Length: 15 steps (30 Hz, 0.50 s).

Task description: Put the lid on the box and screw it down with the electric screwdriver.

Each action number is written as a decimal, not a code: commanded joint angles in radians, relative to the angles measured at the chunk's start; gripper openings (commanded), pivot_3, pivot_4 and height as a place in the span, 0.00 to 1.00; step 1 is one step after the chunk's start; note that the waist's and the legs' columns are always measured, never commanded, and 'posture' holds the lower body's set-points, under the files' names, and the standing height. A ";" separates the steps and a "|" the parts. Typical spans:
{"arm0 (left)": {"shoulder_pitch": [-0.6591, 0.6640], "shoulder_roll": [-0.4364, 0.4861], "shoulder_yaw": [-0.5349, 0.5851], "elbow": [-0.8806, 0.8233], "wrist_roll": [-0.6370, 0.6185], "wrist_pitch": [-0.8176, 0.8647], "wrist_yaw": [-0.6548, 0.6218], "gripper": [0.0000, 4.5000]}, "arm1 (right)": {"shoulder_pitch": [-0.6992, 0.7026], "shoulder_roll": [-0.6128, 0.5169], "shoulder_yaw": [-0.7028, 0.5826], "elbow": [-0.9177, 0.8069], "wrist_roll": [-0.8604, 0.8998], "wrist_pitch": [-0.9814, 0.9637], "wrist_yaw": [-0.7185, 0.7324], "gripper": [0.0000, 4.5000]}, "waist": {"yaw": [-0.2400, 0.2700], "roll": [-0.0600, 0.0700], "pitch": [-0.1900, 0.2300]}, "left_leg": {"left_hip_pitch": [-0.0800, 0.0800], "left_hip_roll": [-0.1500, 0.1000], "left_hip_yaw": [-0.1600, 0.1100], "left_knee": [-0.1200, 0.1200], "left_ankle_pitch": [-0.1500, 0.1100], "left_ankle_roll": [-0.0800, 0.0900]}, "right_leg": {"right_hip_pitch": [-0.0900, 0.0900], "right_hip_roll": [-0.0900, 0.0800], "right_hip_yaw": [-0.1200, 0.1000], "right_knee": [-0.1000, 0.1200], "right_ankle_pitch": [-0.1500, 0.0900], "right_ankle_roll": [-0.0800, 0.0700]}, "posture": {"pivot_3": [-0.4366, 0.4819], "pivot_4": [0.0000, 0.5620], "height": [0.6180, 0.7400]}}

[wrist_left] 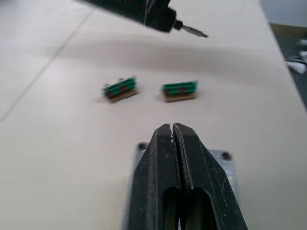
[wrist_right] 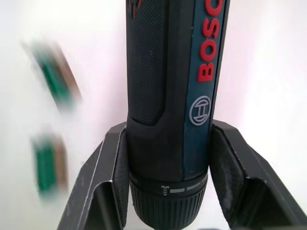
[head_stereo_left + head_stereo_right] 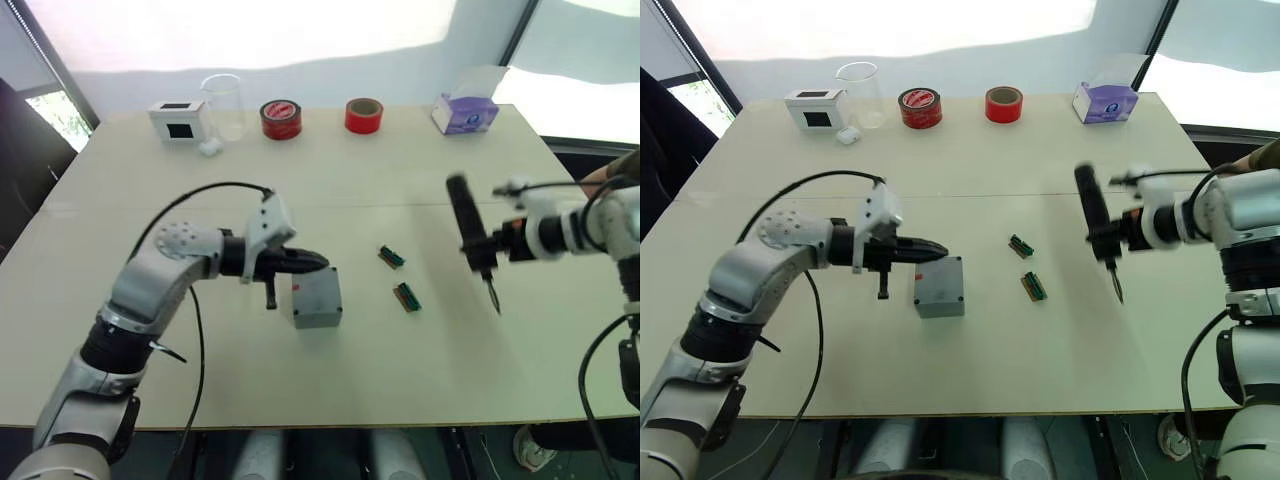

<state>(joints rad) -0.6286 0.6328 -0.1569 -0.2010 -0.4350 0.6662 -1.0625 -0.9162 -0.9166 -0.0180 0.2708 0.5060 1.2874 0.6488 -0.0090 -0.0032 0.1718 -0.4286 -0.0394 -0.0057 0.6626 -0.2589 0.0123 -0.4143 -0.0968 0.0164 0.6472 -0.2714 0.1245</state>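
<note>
The small grey box [image 3: 320, 316] sits mid-table with the flat grey lid [image 3: 316, 289] lying on top of it; a lid corner with a screw hole [image 1: 223, 156] peeks out beside my fingers. My left gripper [image 3: 318, 263] is shut with nothing between its fingers, its tips just over the lid's far edge; whether it touches the lid I cannot tell. To the right, well apart from the box, my right gripper [image 3: 490, 250] is shut on the black electric screwdriver [image 3: 468, 230], held above the table, tilted, with the bit pointing down. The right wrist view has the fingers [image 2: 108, 167] clamped on its barrel [image 2: 168, 96].
Two green bit holders [image 3: 391, 257] [image 3: 407, 296] lie between the box and the screwdriver. Along the far edge stand a white box with a black window [image 3: 178, 120], a clear beaker [image 3: 224, 105], two red tape rolls [image 3: 281, 119] [image 3: 364, 115] and a tissue box [image 3: 466, 112].
</note>
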 commanded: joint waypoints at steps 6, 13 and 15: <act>-0.032 0.041 -0.012 0.027 -0.018 0.012 -0.071 0.00 | 0.159 0.451 -0.393 -0.588 0.247 -0.190 -0.209 0.38 | -0.007 0.000 0.001 | -0.002 -0.001 0.000 0.002 0.000 0.001 | -0.001 -0.001 0.001 0.000 0.000 0.000 | 0.48 0.27 1.00; -0.026 0.057 -0.081 0.072 0.049 -0.046 -0.111 0.00 | 0.329 0.624 -0.279 -0.779 0.264 -0.332 -0.253 0.38 | 0.005 -0.001 0.000 | -0.001 -0.002 -0.001 0.003 0.000 0.000 | 0.001 -0.001 0.000 0.001 0.000 0.000 | 0.48 0.27 1.00; -0.019 0.053 -0.094 0.079 0.069 -0.059 -0.105 0.00 | 0.363 0.651 -0.243 -0.795 0.253 -0.379 -0.259 0.38 | 0.002 -0.001 0.000 | 0.001 -0.002 -0.001 0.003 0.000 0.001 | 0.003 -0.001 0.000 0.001 0.000 0.000 | 0.48 0.27 1.00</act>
<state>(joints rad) -0.6501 0.6870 -0.2410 -0.1156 -0.3835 0.6350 -1.1697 -0.5414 -0.2750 -0.2742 -0.4667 0.7575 0.9759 0.3934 -0.0074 -0.0037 0.1722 -0.4277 -0.0414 -0.0067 0.6658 -0.2592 0.0129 -0.4114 -0.0974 0.0165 0.6484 -0.2711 0.1247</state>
